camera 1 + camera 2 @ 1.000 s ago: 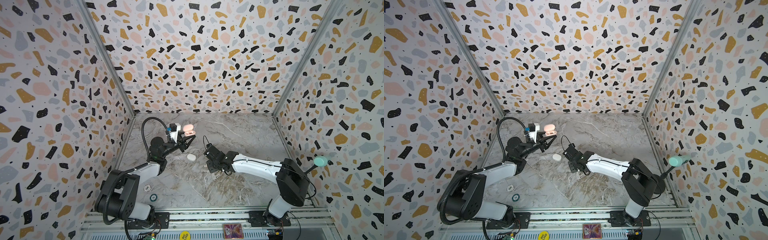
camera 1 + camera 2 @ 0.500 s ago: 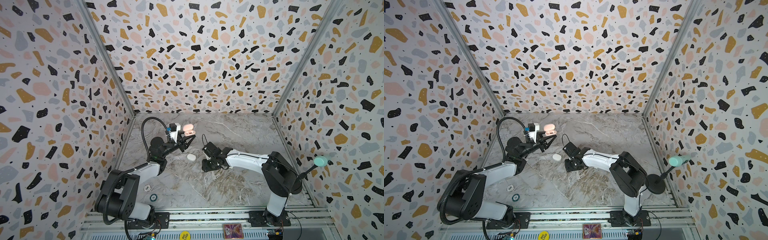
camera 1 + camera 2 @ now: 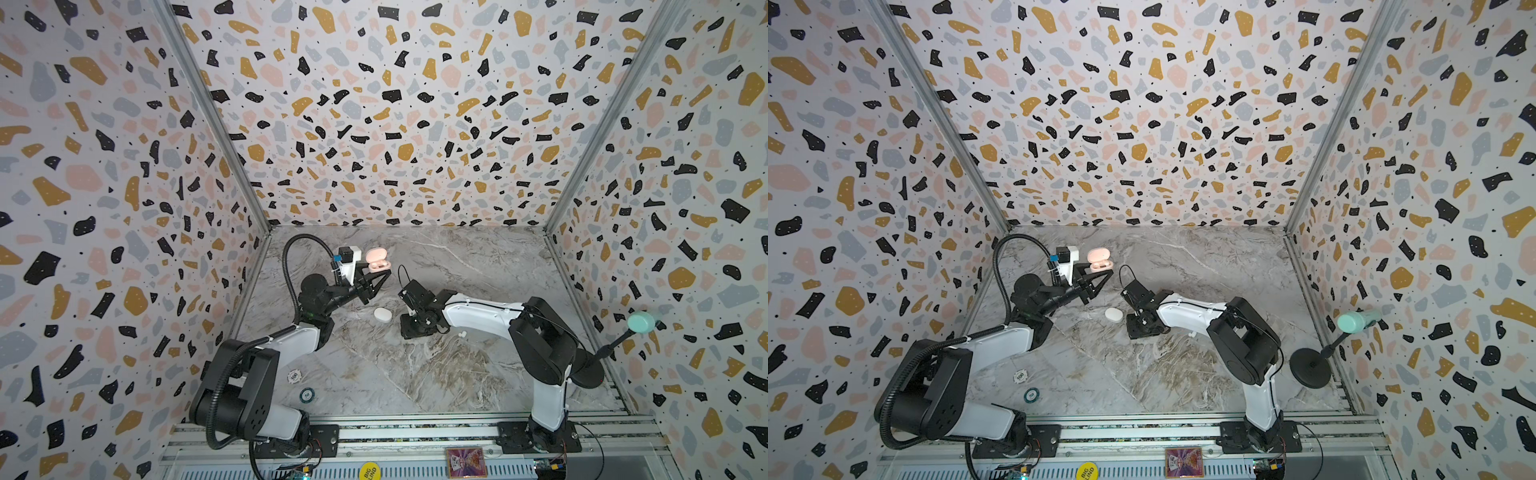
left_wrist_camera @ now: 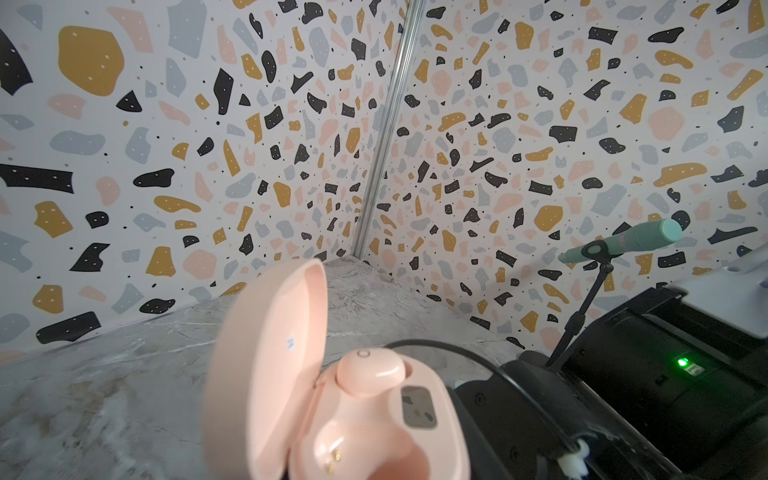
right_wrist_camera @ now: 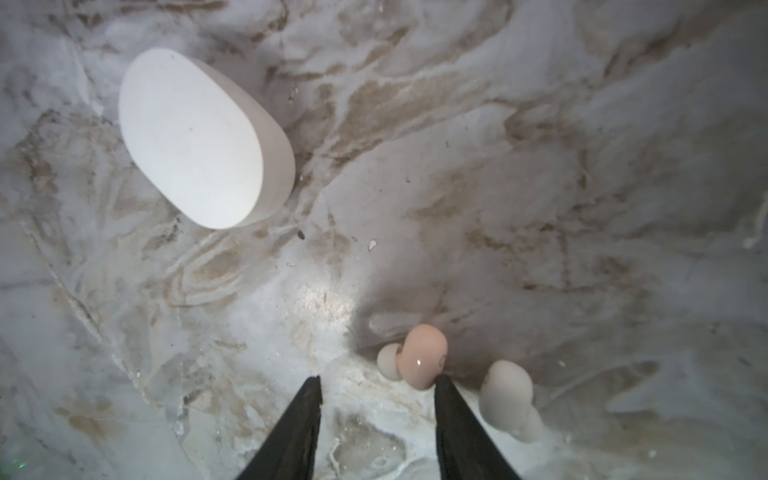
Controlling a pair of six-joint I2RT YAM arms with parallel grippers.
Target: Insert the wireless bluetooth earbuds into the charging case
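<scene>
Right tool (image 5: 378, 380): jaws apart, empty, low over tabletop (image 5: 540, 166). Loose pink bud (image 5: 422, 357) lies just ahead of the tips, off-centre, against one finger (image 5: 451, 399). Its long axis looks roughly across the gap. White bud (image 5: 505, 395) sits outside that finger. I'd shift sideways before closing. Left tool (image 3: 380, 279) looks clamped on open pink case (image 4: 274, 374): seated bud (image 4: 368, 372) in one socket, other socket free.

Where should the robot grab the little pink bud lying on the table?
Grab the pink bud by its smooth body, across the narrow middle, coming straight down from above. It lies on the table, and its pale tip would likely slip. The open right gripper should shift sideways first: the bud sits against one finger, not between them, and a white bud lies close by.
</scene>
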